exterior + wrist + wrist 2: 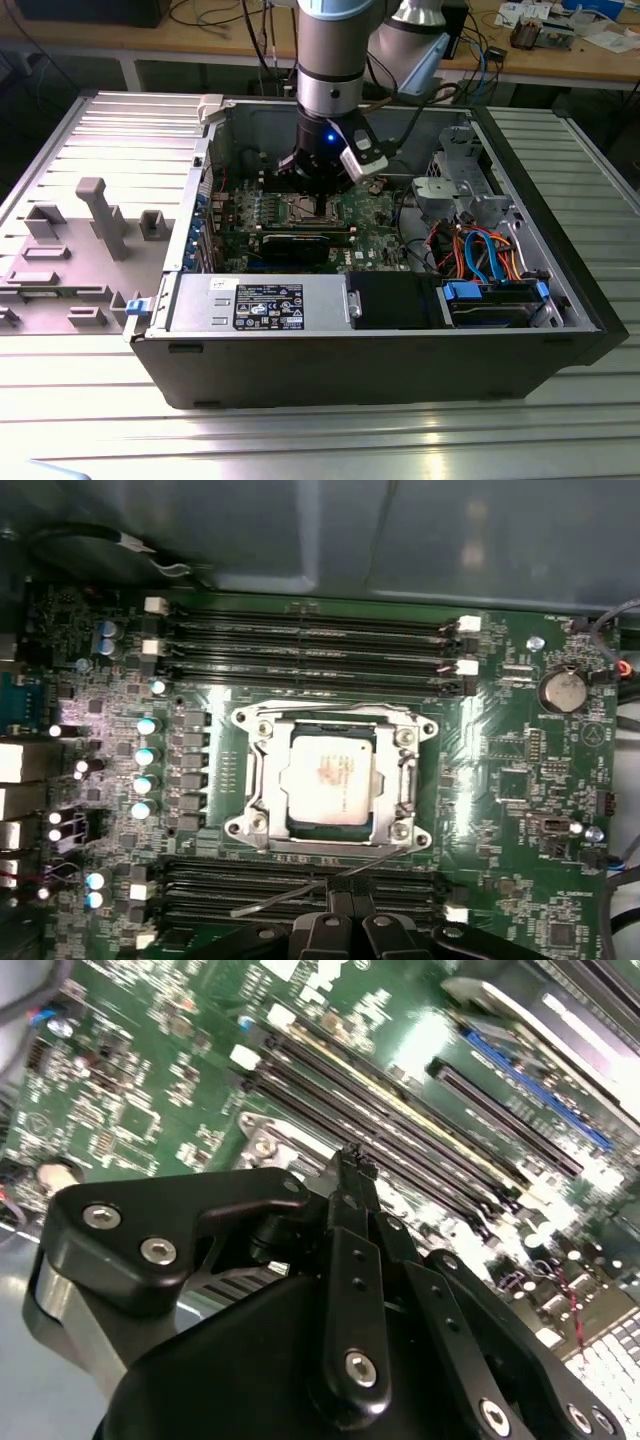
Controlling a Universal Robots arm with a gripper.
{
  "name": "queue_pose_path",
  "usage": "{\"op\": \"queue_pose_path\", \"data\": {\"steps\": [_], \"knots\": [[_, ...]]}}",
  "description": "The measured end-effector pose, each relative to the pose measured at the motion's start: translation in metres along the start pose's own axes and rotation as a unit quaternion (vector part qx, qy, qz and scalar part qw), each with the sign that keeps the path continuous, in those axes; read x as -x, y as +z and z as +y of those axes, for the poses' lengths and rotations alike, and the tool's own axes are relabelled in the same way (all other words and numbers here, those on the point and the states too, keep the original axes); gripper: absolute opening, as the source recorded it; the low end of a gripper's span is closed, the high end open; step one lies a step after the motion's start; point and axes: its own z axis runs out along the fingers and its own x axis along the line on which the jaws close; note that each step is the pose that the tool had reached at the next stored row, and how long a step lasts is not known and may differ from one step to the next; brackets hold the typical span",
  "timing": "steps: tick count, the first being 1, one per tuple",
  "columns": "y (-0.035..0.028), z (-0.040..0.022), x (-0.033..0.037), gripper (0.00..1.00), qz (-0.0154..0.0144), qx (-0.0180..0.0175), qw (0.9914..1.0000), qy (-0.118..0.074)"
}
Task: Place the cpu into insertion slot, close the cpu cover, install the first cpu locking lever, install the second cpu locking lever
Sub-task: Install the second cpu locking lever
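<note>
Gripper (348, 920) jaws seen pinched narrow, w/ nothing held, beside thin springy lever (300, 892); cpu (330, 781) seated in slot, fragile.

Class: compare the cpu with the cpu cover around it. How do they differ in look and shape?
The cpu is a solid, flat, silver-grey square; the cpu cover is an open metal frame with a square window. The cpu sits inside that window, while the cpu cover borders it. Both are metallic and lie flat on the green board.
</note>
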Motion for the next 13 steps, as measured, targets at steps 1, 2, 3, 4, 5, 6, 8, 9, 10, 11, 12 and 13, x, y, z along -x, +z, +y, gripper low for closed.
{"op": "queue_pose_path", "data": {"steps": [1,2,3,4,5,6,8,9,10,11,12,13], "knots": [[0.0001,-0.0004,-0.0032,0.11,0.0000,0.0000,1.00000,0.000],[0.0001,-0.0008,-0.0054,0.11,0.0000,0.0000,1.00000,0.000],[0.0003,-0.0011,-0.0065,0.11,-0.0001,0.0000,1.00000,0.000],[0.0003,-0.0011,-0.0065,0.11,0.0000,0.0000,1.00000,0.000],[0.0002,-0.0011,-0.0066,0.11,0.0000,0.0000,1.00000,0.000],[0.0002,-0.0011,-0.0067,0.11,0.0000,0.0000,1.00000,0.000],[0.0002,-0.0011,-0.0067,0.11,0.0000,0.0000,1.00000,0.000],[0.0002,-0.0011,-0.0067,0.11,0.0000,0.0000,1.00000,0.000],[0.0002,-0.0011,-0.0067,0.11,0.0000,0.0000,1.00000,0.000],[0.0002,-0.0011,-0.0067,0.11,0.0000,0.0000,1.00000,0.000],[0.0002,-0.0011,-0.0067,0.11,0.0000,0.0000,1.00000,0.000],[0.0002,-0.0011,-0.0067,0.11,0.0000,0.0000,1.00000,0.000]]}}
